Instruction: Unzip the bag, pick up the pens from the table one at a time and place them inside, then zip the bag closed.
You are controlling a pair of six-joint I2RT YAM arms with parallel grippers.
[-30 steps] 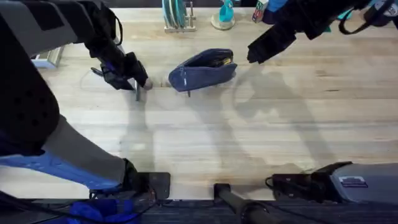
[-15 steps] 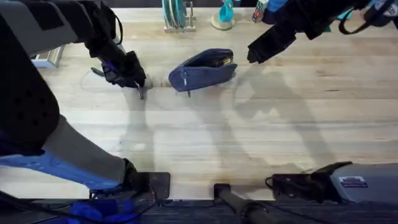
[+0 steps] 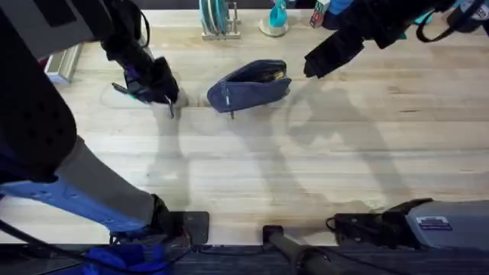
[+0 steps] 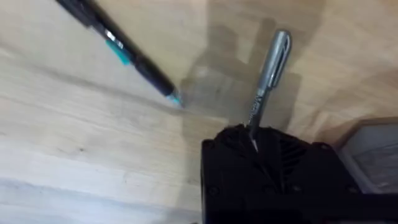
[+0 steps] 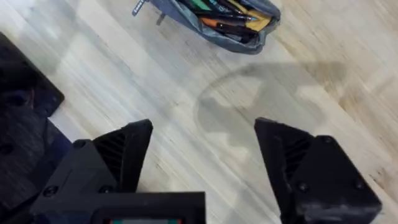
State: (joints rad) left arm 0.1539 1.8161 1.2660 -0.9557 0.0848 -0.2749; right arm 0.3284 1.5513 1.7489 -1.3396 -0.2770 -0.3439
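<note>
While the bag (image 3: 250,85) lies on the bench (image 3: 306,168) near its far edge, we see its zipper open along the top, the mouth gaping. Looking into it through the right wrist view, we find the bag (image 5: 214,18) already holding several pens, their barrels green, orange and dark, against a grey-blue lining. A small pull tab hangs at the bag's left end.

Our left hand (image 3: 164,95) is to the left of the bag, low over the bench, and it is pinching a silvery pen (image 4: 267,78) by one end, so that the rest of the pen sticks out past the fingertips. We can make out small dark lettering along the barrel of this pen, but it is too small to read. Just beside it a second pen (image 4: 118,50), dark with a teal band and a teal tip, lies flat on the bench, apart from the held one.

Our right hand (image 3: 313,67) hangs above the bench just to the right of the bag, not touching it. Its two fingers (image 5: 305,174) are spread wide, with bare wood between them.

At the far edge of the bench stand a rack with teal plates (image 3: 218,19) and a few small teal things we cannot identify.
</note>
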